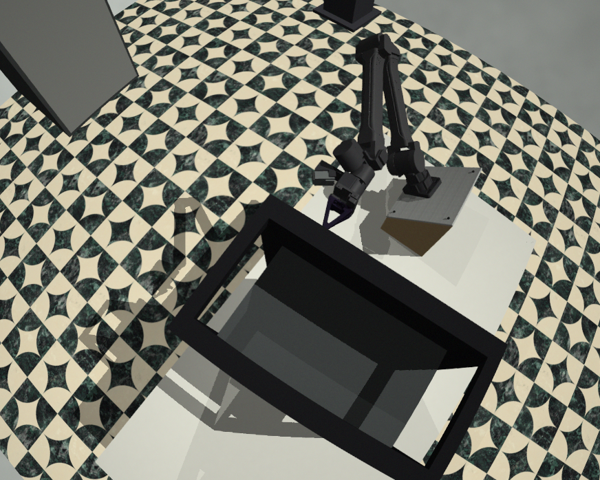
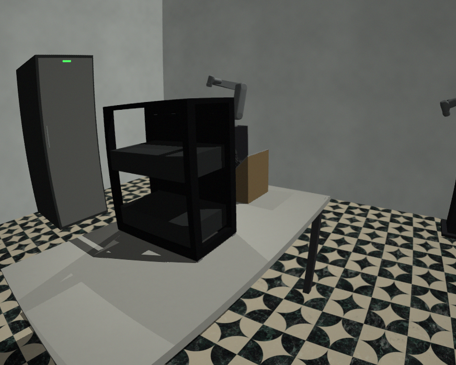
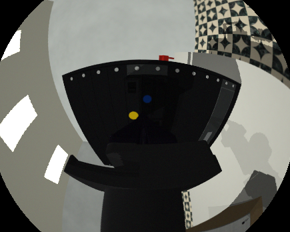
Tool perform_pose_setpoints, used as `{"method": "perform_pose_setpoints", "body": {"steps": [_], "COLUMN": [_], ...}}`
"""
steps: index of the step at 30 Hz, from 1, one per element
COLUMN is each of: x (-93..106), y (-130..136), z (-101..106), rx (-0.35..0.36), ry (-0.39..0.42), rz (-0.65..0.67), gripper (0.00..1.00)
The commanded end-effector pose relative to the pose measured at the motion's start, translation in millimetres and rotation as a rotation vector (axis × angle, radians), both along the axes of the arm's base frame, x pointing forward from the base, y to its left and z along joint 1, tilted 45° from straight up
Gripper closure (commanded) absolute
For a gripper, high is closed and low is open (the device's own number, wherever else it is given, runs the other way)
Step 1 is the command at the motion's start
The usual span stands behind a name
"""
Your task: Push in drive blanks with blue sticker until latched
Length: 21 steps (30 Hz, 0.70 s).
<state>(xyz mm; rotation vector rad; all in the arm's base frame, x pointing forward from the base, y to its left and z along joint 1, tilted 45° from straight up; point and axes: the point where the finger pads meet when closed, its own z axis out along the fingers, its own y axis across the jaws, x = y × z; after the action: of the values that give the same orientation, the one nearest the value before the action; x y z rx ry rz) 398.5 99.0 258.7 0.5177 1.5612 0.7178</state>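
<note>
rack [image 1: 310, 219] sitting mid-tabletop [image 1: 497, 268] | arm base [image 1: 463, 178] standing behind it | end effector [image 1: 333, 219] hanging between rack and base

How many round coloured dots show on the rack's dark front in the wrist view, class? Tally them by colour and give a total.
blue dot: 1
yellow dot: 1
Total: 2
</note>
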Motion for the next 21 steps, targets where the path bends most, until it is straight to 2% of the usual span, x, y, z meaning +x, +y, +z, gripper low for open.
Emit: {"method": "perform_pose_setpoints", "body": {"steps": [1, 4, 6, 10, 16, 21], "x": [-13.3, -15.5, -12.4, -13.6, -24.8, -42.1], "y": [4.1, 2.9, 0.8, 0.9, 1.8, -1.8], "z": [-0.6, -0.6, -8.2, -2.2, -1.7, -3.8], "rx": [-0.005, -0.004, -0.011, -0.004, -0.004, -0.003], "ry": [0.008, 0.008, 0.027, 0.007, 0.008, 0.008], "rz": [0.015, 0.013, 0.006, 0.007, 0.015, 0.014], "gripper": [1.00, 1.00, 1.00, 1.00, 1.00, 1.00]}}
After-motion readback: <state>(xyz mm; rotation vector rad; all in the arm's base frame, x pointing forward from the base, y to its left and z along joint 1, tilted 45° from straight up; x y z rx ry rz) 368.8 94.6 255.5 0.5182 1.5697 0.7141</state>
